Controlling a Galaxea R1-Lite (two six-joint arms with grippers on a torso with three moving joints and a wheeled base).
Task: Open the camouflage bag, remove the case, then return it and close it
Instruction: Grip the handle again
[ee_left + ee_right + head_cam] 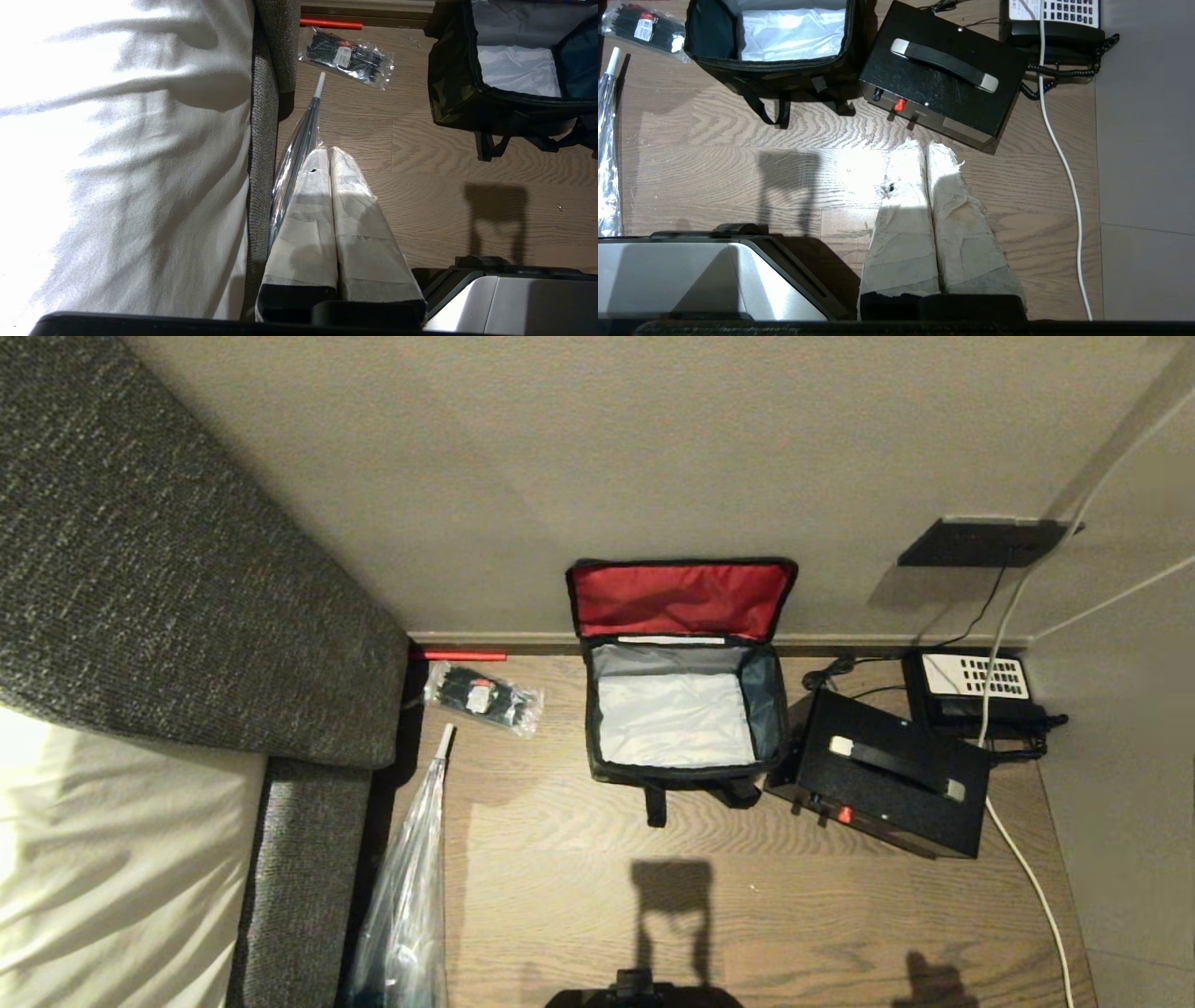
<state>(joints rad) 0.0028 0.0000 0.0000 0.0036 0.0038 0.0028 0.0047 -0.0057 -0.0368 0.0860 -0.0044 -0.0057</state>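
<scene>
The camouflage bag [683, 775] stands open on the wooden floor against the wall, its red-lined lid [681, 599] leaning back and its pale grey inside empty. The case [887, 784], a black box with a strap handle and a small red mark, lies on the floor just right of the bag, tilted. In the right wrist view my right gripper [924, 147] is shut and empty, hovering over the floor in front of the case [943, 88] and right of the bag [784, 74]. My left gripper [329, 154] is shut and empty, well left of the bag [448, 88].
A black desk telephone [971, 686] sits by the wall behind the case, and a white cable [1027, 868] runs along the floor on the right. A packet of black cable ties [484, 698] and a plastic-sleeved umbrella [411, 896] lie left, beside the grey sofa [140, 616].
</scene>
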